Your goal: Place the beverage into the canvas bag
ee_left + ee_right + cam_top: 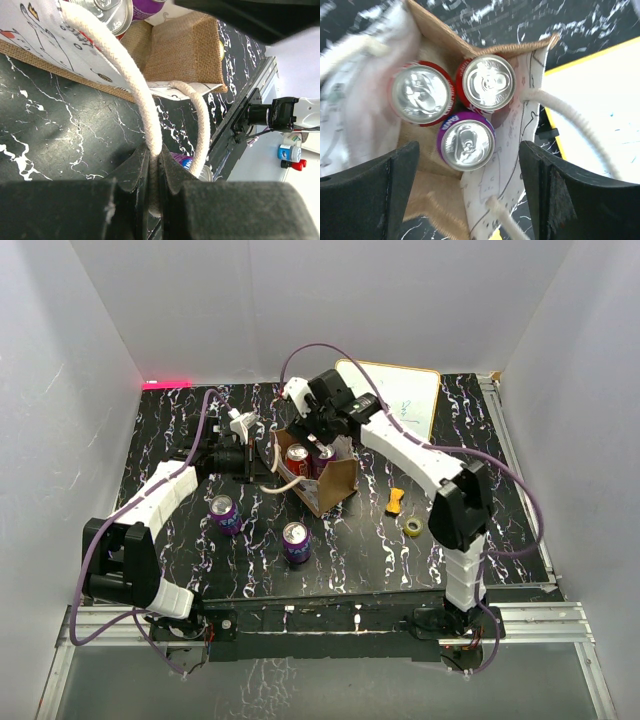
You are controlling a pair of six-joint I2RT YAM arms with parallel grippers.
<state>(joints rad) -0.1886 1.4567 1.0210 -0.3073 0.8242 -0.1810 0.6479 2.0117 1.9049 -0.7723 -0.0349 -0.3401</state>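
Observation:
The canvas bag (336, 486) stands open mid-table, tan-brown with a whitish patterned side. My left gripper (153, 156) is shut on one cream loop handle (124, 62) and holds it out to the bag's left; in the top view the gripper (262, 464) is beside the bag. My right gripper (318, 432) hovers over the bag mouth, open and empty. Through it (469, 165) I see two red cans (422, 93) (486, 82) and a purple can (466, 141) upright inside the bag (445, 30). Two more purple cans (224, 512) (296, 541) stand on the table in front of the bag.
A yellow-framed whiteboard (402, 396) lies at the back right. A small orange piece (397, 501) and a yellow tape roll (413, 527) lie right of the bag. White walls enclose the black marbled table (180, 440).

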